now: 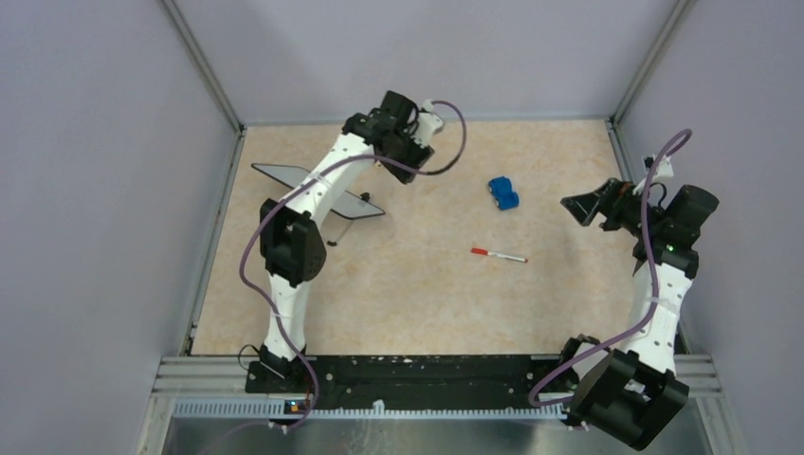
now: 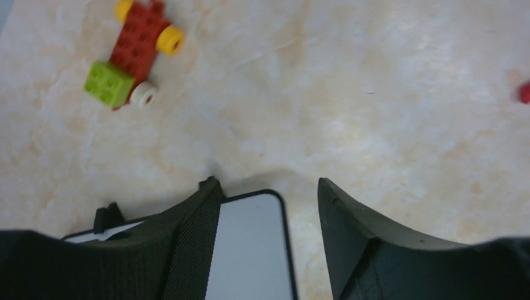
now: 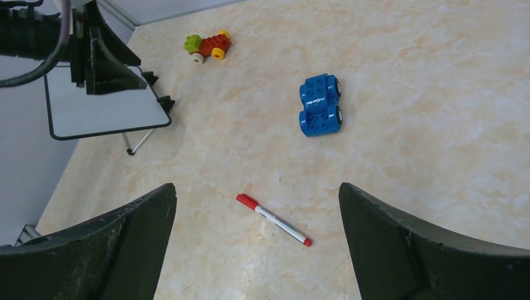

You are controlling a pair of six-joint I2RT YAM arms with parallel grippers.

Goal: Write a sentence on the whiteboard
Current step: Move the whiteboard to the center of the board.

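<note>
White whiteboard (image 3: 106, 106), face blank, raised on clip feet (image 3: 164, 100), corner showing in gap of left pincer (image 2: 265, 187); jaws apart, clamping nothing, moving fast. Marker (image 3: 273, 220) lies flat just ahead of right pincer (image 3: 256, 187), jaws wide apart, idle high above the table. Beige marbled tabletop (image 1: 427, 303); lilac walls (image 1: 95, 142), aluminium corner posts (image 1: 204, 66).

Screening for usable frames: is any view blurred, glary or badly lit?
Top view: sharp and evenly lit, no glare, whiteboard reads grey. Left wrist: soft focus, brick car looks smeared. Right wrist: crisp on marker and blue car, with only faint shadows.
</note>
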